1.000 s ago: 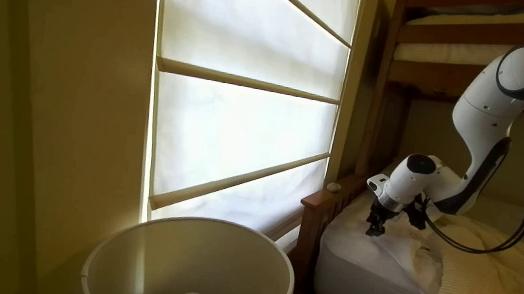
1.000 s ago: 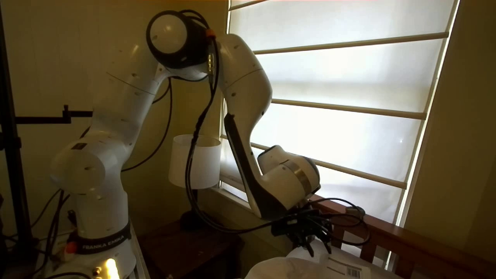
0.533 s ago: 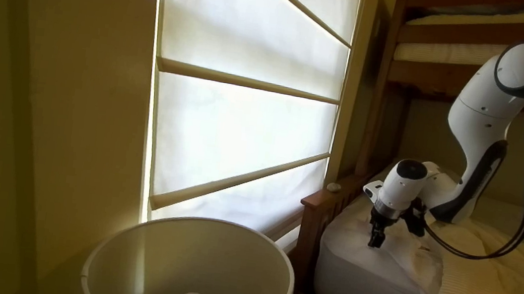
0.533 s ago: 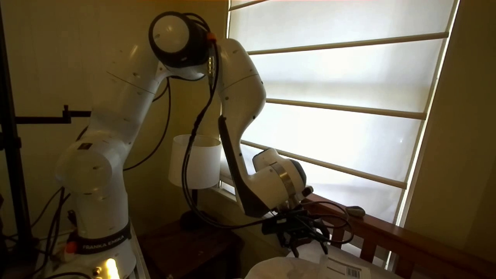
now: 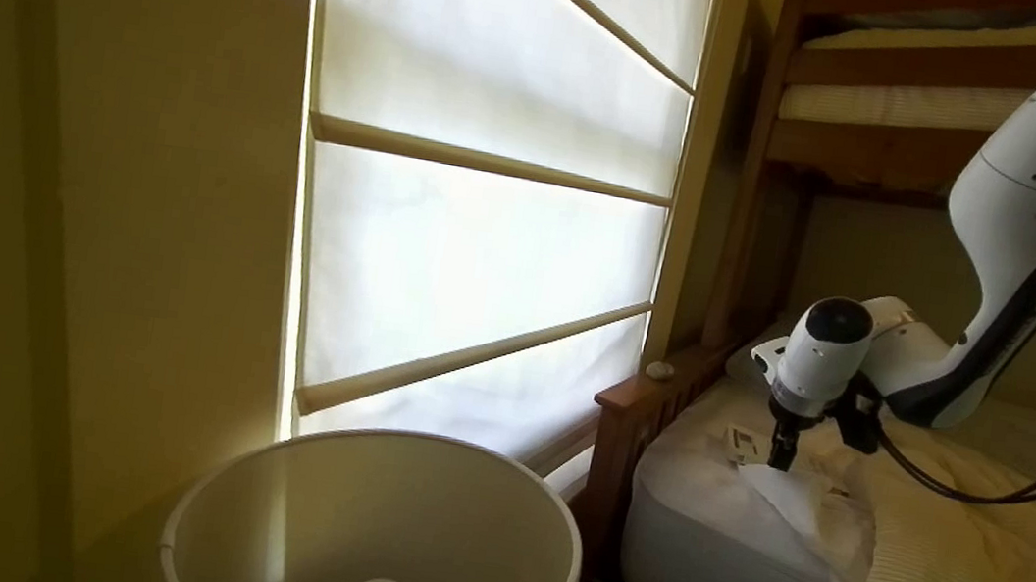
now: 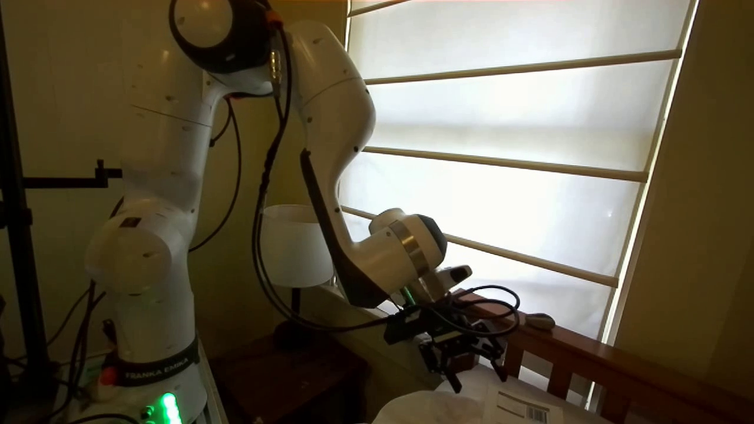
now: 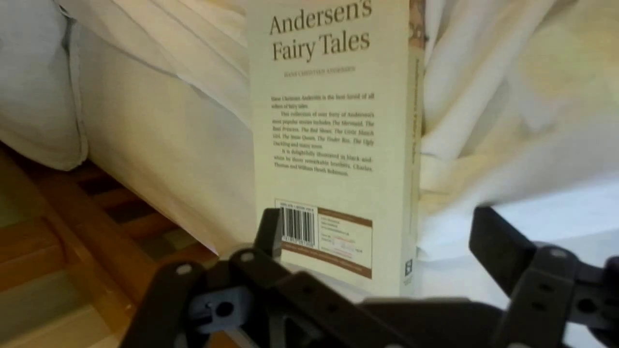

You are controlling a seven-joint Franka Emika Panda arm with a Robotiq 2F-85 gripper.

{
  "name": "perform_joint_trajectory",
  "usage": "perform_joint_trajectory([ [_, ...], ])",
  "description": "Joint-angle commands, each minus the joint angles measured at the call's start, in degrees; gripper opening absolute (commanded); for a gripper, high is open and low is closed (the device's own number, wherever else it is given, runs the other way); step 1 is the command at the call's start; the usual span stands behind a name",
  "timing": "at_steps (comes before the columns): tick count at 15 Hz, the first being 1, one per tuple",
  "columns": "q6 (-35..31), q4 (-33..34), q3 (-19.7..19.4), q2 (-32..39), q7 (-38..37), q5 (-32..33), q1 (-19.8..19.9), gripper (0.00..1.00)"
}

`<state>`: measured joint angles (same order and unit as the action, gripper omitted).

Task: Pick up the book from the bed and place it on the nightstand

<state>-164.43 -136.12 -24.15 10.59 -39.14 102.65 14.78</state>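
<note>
The book (image 7: 333, 145), pale with brown print and a barcode, lies back cover up on the bed (image 5: 729, 544). In exterior views, the book (image 5: 742, 445) shows small near the headboard, and the book (image 6: 521, 407) is cut off by the lower edge. My gripper (image 7: 379, 232) is open, its fingers spread wide over the barcode end. One finger overlaps the barcode in the wrist view; the other is out past the spine. Nothing is held. From outside, the gripper (image 6: 479, 381) hangs above the bed beside the book. The dark wooden nightstand (image 6: 283, 377) stands between robot base and bed.
A lamp with a white shade (image 6: 297, 250) stands on the nightstand; its shade (image 5: 254, 506) fills the foreground of an exterior view. A wooden bed rail (image 6: 624, 377) carries a small rounded object (image 6: 541, 321). Rumpled bedding (image 5: 927, 579) and looping cables (image 6: 500, 312) lie close to the gripper.
The gripper's fingers have spread apart. After dipping slightly, the arm has risen and drawn back toward its base, uncovering the book in an exterior view. The base light has turned green.
</note>
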Motion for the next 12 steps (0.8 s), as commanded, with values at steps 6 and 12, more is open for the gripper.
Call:
perform_joint_trajectory([
  [6, 10.9, -0.1, 0.2, 2.3, -10.4, 7.4, -0.1, 1.00],
  [12, 11.0, 2.8, 0.4, 8.4, -11.0, 6.8, 0.2, 1.00],
])
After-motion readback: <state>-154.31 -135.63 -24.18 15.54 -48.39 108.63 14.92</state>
